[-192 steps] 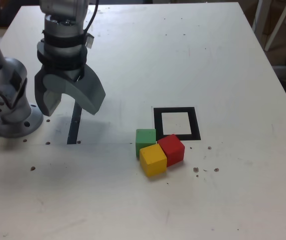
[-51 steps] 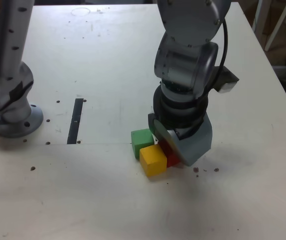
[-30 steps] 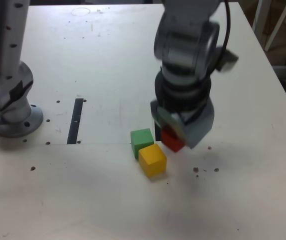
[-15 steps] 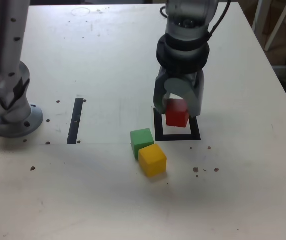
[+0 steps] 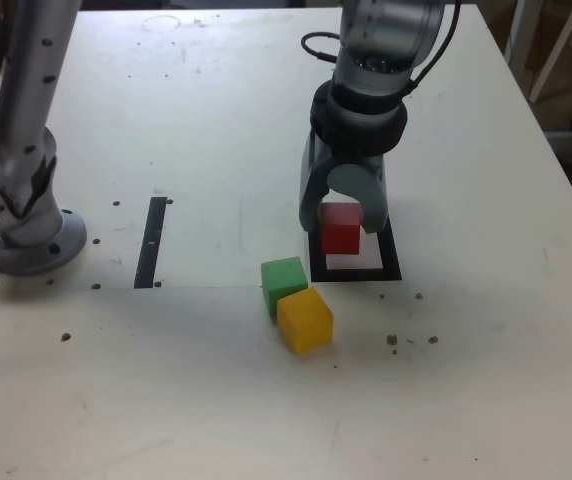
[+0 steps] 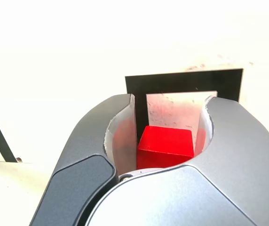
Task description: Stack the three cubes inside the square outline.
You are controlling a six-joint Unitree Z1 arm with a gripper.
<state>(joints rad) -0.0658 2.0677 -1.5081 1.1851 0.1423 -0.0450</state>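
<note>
Right between the two grey, curved fingers of the gripper sits a small, solid red cube; they have it gripped, one on either side. From where I'm standing, I can't tell whether its underside touches the table or hangs just above it.

Just below and around the fingertips, as the exterior view shows it, is the thick black square frame with a white centre. The cube shows against that white middle, and part of the black border is hidden behind the fingers.

A little further from the fingers, toward the bottom and the exterior view's left, a small green cube and a small yellow cube sit on the pale, speckled tabletop. They're right up against each other, corner to side, and both are outside the frame.

Well apart from the fingers, off to the exterior view's left, a narrow, straight black strip lies flat on the table. Past it, further that same way, stands the arm's round grey metal base. Above the fingers, a thin black cable loops beside the wrist.
</note>
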